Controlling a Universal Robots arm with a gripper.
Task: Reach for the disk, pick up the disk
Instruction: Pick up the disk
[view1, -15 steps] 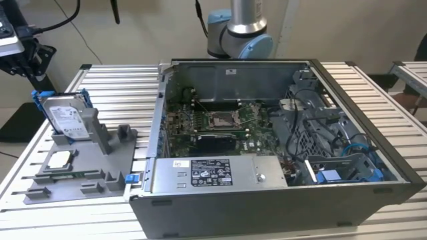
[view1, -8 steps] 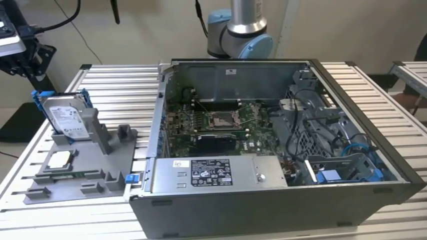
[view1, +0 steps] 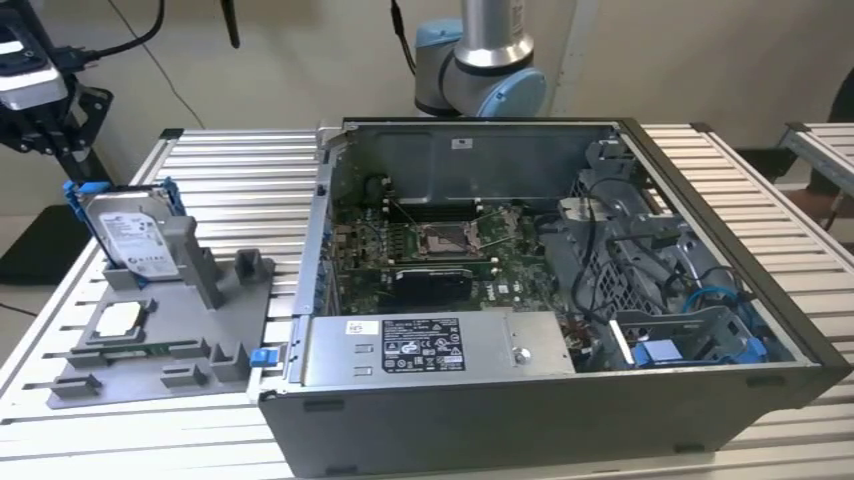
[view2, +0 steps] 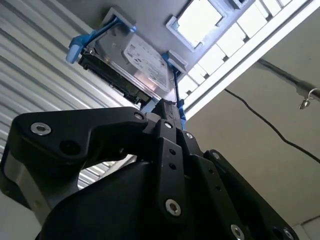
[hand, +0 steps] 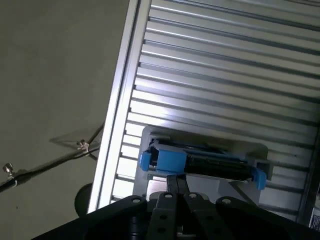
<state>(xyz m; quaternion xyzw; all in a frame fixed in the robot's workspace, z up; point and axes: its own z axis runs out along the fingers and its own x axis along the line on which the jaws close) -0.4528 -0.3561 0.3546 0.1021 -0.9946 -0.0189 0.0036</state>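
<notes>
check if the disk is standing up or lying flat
Standing on edge: the disk sits slotted in the grey holder, label face showing.

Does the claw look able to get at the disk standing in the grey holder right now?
Probably yes. The claw hangs close to the disk, which stands on edge in the grey holder with its blue-framed upper edge exposed. In both wrist views nothing lies between them.

a ribbed metal table (view1: 763, 190) carries an open computer case (view1: 534, 420) beside a grey holder (view1: 200, 340).
</notes>
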